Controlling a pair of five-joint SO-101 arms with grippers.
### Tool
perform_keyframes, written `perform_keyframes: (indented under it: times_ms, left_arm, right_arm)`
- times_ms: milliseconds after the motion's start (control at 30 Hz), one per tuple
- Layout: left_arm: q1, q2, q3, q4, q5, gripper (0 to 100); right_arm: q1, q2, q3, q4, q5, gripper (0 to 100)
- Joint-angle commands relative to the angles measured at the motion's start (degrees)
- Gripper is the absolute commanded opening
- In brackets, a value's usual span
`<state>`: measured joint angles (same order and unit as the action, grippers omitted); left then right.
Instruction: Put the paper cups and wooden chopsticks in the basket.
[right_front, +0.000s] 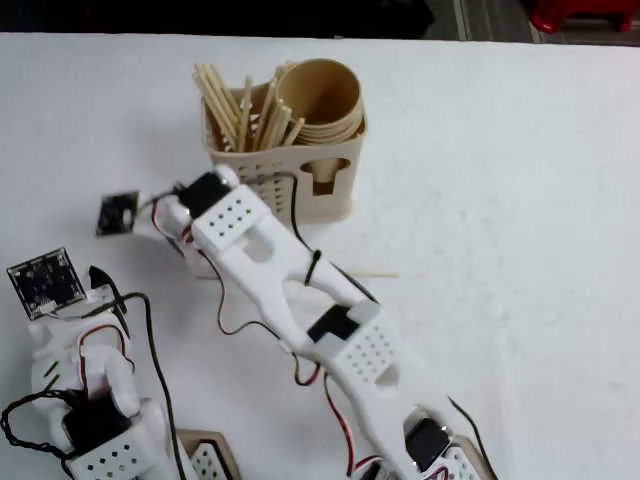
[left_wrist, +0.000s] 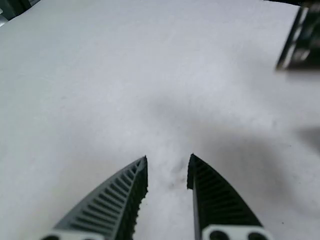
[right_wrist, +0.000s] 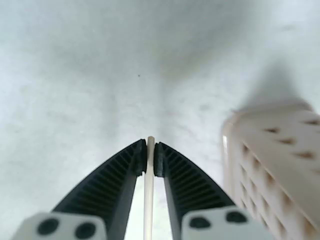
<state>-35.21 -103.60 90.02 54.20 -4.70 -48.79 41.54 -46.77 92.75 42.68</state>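
Note:
A beige slotted basket (right_front: 325, 195) stands at the back middle of the white table. It holds a stack of paper cups (right_front: 325, 95) and a bundle of wooden chopsticks (right_front: 235, 105). My right gripper (right_front: 165, 228) sits just left of the basket, low over the table. In the right wrist view this gripper (right_wrist: 150, 145) is shut on one chopstick (right_wrist: 148, 200), with the basket wall (right_wrist: 275, 160) close beside it. A thin chopstick (right_front: 375, 274) pokes out from under that arm; I cannot tell whether it is the same one. My left gripper (left_wrist: 167, 162) hangs open over bare table at the front left (right_front: 100, 280).
The right arm (right_front: 300, 290) lies diagonally across the table's middle, from the front edge up to the basket. A dark camera board (right_front: 118, 213) sticks out beyond the right gripper and shows in the left wrist view as the dark board (left_wrist: 300, 40). A red object (right_front: 580, 12) lies beyond the far edge.

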Motion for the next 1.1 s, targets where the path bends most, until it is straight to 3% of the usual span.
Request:
perform_keyframes:
  times_ms: [0,300,500,1067]
  left_arm:
    - [-0.7,-0.8,-2.0,-0.2,0.3,15]
    - [-0.7,-0.8,-1.5,-1.1,0.2,15]
    - [-0.7,-0.8,-1.5,-1.1,0.2,15]
    - [-0.7,-0.8,-1.5,-1.2,0.1,15]
  right_arm:
    - [0.6,-8.7,-6.3,3.7,-4.6,1.9]
    - [0.6,-23.0,-16.7,4.9,-15.4,1.9]
    - [0.9,-29.5,-25.5,0.1,-20.1,1.9]
    - [4.4,-27.6,-30.6,-34.9,-20.4,1.9]
